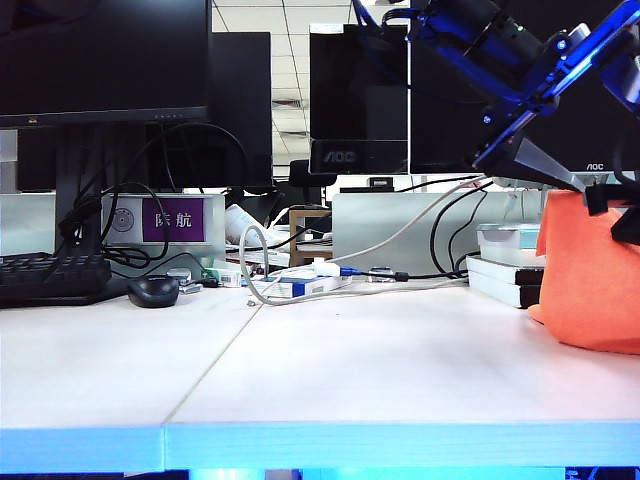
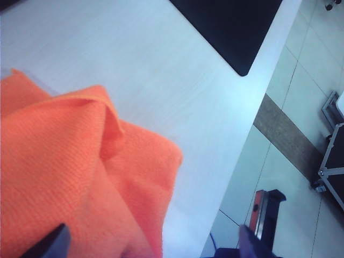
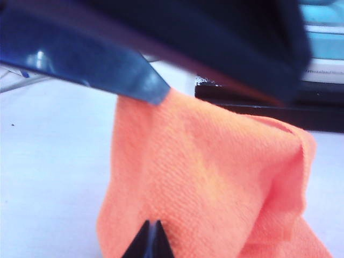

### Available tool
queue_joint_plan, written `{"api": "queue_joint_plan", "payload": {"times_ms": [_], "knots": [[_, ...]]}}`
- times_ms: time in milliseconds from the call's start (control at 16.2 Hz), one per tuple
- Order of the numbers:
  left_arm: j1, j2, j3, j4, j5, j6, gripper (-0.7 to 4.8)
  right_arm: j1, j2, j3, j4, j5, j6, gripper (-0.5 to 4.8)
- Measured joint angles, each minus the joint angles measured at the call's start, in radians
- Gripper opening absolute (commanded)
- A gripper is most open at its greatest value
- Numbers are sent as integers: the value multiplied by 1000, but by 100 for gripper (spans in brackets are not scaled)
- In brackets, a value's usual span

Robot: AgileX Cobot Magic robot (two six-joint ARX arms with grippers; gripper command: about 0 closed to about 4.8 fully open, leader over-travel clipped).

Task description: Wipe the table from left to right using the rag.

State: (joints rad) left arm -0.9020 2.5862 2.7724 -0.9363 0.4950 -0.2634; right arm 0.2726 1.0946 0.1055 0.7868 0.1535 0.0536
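Note:
The orange rag (image 1: 590, 280) stands bunched at the far right of the white table (image 1: 350, 370), its lower part on the surface and its top edge raised. My left arm (image 1: 520, 90) reaches down across to it. In the left wrist view the left gripper (image 2: 151, 240) is open, fingers wide apart, with the rag (image 2: 70, 161) spread between and below them. My right gripper (image 3: 153, 224) is shut, its tips together on the rag (image 3: 215, 177). The rag is pinched between them. The left arm (image 3: 161, 43) crosses above the rag there.
A black mouse (image 1: 153, 290) and keyboard (image 1: 50, 275) sit at the back left, with cables (image 1: 300, 280) in the middle and stacked boxes (image 1: 505, 265) beside the rag. Monitors line the back. A black mat (image 2: 231, 27) lies near the table edge, with floor (image 2: 301, 150) beyond.

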Motion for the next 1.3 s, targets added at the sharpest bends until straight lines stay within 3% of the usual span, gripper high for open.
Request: {"api": "queue_joint_plan", "payload": {"times_ms": [185, 247, 309, 370, 432, 617, 741, 802, 1049, 1296], "knots": [[11, -12, 0, -2, 1, -3, 409, 0, 6, 0, -50, 2, 0, -2], [13, -17, 0, -2, 1, -3, 409, 0, 12, 0, -58, 2, 0, 141], [15, -28, 0, 3, 2, -7, 409, 0, 18, 0, -68, 2, -1, 404], [18, -34, 0, 8, 11, -19, 409, 0, 18, -1, -50, 1, -3, 462], [22, -35, 0, 12, 23, -26, 409, 0, 18, 0, -16, 1, -3, 427], [25, -35, 0, 18, 40, -40, 395, 0, 18, 10, 26, 2, -6, 409], [26, -42, 0, 24, 40, -24, 140, 2, 5, 10, 71, 2, -6, 102], [29, -51, 0, 28, 40, -22, 81, 2, -12, 10, 83, 2, -6, 43], [55, -115, 0, 54, 36, 0, 26, 3, -134, 10, 91, 2, -6, 9], [62, -216, 0, 52, 21, 29, 25, 3, -192, -18, 62, 2, -6, -1]]}}
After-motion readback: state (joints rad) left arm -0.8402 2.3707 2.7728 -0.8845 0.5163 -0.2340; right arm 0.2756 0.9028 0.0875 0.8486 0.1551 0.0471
